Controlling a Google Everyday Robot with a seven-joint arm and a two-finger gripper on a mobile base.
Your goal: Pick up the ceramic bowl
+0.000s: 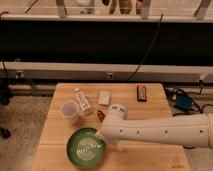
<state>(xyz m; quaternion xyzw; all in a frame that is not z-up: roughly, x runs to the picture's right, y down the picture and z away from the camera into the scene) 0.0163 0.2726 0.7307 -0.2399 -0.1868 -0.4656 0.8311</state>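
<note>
Light: soft, even, from above.
Shadow: faint under arm (160, 132) on table (150, 105).
Claw (104, 136): lower centre, by bowl (86, 149) rim.

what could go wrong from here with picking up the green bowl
1. The gripper is at the right rim of the wide, shallow green glazed ceramic bowl. A hold on one side of a smooth rim may slip or tip the bowl.
2. The translucent whitish plastic cup and a small red item sit just behind the bowl, so a swing of the white arm could knock them.
</note>
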